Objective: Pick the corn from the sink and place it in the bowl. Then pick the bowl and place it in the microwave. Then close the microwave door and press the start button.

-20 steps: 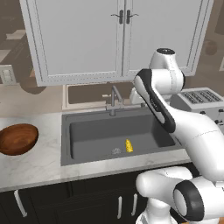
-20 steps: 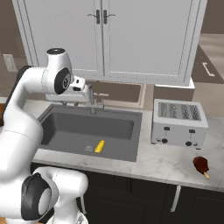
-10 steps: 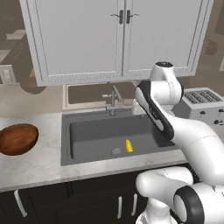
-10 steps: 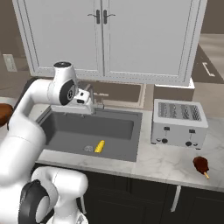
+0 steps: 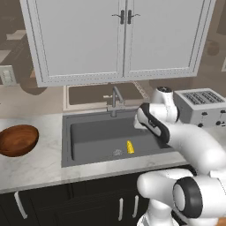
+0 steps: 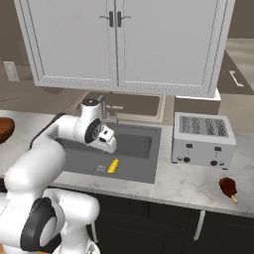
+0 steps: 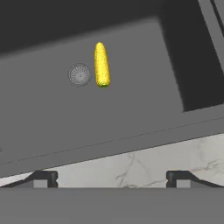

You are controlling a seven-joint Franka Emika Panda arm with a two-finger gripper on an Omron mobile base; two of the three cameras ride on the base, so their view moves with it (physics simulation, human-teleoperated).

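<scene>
Left base view: corn (image 5: 130, 147) lies on the sink (image 5: 88, 141) floor, just right of the round drain (image 5: 117, 152), pointing roughly front-to-back. The arm bends over the sink's right side; the hand end sits by the basin's back right corner, well apart from the corn, and the fingers can't be made out here. Bowl (image 5: 16, 140) sits on the marble counter (image 5: 31, 167) left of the sink, apart from its rim. Faucet (image 5: 114, 99) stands at the sink's back edge; toaster (image 5: 201, 106) is on the counter at the right.

Right base view: corn (image 6: 113, 166) near the sink's (image 6: 134, 149) front, beside the drain. The arm arcs in from the lower left, wrist angled down over the basin; the gripper (image 6: 110, 145) hangs above and slightly behind the corn — not touching. A sliver of the bowl (image 6: 5, 129) shows at the left edge. Toaster (image 6: 203, 140) is right of the sink, and a brown item on a stick (image 6: 228, 188) lies on the counter farther right.

Hand view: both fingertips (image 7: 43, 178) sit at the bottom, spread wide, nothing between them — released. Corn (image 7: 101, 64) lies far off, touching neither, just beside the drain (image 7: 79, 75). The tips are over the marble edge, with the sink (image 7: 131, 109) wall between them and the corn.
</scene>
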